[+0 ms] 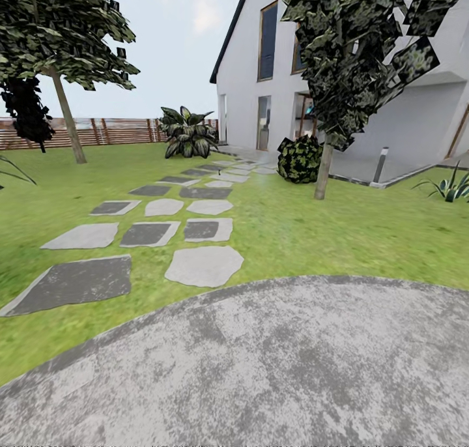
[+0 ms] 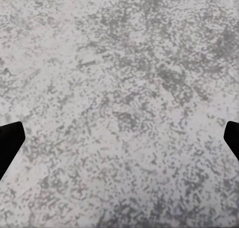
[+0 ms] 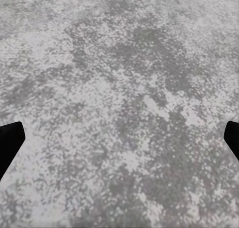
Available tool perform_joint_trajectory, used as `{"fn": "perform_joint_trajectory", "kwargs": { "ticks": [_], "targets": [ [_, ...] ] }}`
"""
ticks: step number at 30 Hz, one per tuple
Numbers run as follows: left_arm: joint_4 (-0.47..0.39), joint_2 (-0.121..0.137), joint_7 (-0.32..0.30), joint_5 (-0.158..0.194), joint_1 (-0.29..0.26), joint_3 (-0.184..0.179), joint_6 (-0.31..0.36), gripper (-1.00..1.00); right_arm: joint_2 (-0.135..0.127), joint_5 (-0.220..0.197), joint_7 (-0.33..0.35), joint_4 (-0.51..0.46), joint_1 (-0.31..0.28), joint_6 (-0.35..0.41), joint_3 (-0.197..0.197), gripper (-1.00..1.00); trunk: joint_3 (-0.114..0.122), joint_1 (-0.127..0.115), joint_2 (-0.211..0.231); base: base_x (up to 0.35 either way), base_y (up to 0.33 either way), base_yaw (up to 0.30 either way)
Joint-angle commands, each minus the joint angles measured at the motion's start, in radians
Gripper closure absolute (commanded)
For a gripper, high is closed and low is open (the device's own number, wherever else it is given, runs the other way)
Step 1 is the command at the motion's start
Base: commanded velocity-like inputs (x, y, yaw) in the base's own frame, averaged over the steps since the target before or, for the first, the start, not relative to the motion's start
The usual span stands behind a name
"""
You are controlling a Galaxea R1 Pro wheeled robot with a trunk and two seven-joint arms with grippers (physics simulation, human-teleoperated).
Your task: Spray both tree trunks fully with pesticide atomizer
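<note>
The lawn (image 1: 312,232) is green grass, blurred in texture, running from the paving to the fence and house. The white house (image 1: 365,69) stands from 12 to 3 o'clock, with smooth pale walls, a dark roof edge and tall narrow glazed openings. The paved patch (image 1: 280,369) at 6 o'clock is rounded, grey and speckled, with darker blotches; both wrist views look down on this mottled surface.

Two trees with jagged dark green foliage are in the head view. The right tree (image 1: 352,43) stands at 1 o'clock, with its trunk (image 1: 323,170) a straight grey-brown column. The left tree (image 1: 58,30) stands at 10 o'clock, with its trunk (image 1: 68,121) leaning slightly. A brown horizontal-slat fence (image 1: 111,131) closes the lawn at 10 to 11 o'clock.

Irregular flat stepping stones (image 1: 202,266), light and dark grey, run from 8 o'clock toward the house door. A broad-leaved plant (image 1: 187,133) stands at 11 o'clock; a round bush (image 1: 299,159) sits just beside the right trunk.

The pesticide atomizer cannot be located in these views.

Left gripper (image 2: 119,143): jaws spread wide, nothing between them. Right gripper (image 3: 119,143): jaws spread wide, likewise unloaded. No legible writing.
</note>
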Motion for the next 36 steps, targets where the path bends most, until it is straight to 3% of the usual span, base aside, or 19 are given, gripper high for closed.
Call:
{"fn": "perform_joint_trajectory", "kwargs": {
  "ticks": [1,17,30,36],
  "targets": [
    [0.000,0.000,0.000,0.000,0.000,0.000,0.000,-1.00,0.000,0.000,0.000,0.000,0.000,0.000,0.000,-1.00,-0.004,0.004,-0.007,0.000,0.000,0.000],
    [0.000,0.000,0.000,0.000,0.000,0.000,0.000,-1.00,0.000,0.000,0.000,0.001,0.000,0.000,0.000,-1.00,-0.079,0.065,-0.119,0.000,0.000,0.000],
    [0.000,0.000,0.001,0.000,0.000,0.001,0.001,-1.00,0.000,0.000,0.000,0.001,0.000,0.000,0.001,-1.00,-0.095,0.065,-0.119,0.005,0.000,0.000],
    [0.000,0.001,0.001,0.000,0.000,0.001,0.002,-1.00,0.000,0.000,0.000,0.001,0.000,0.000,0.001,-1.00,-0.096,0.065,-0.119,0.250,0.000,0.000]
  ]
}}
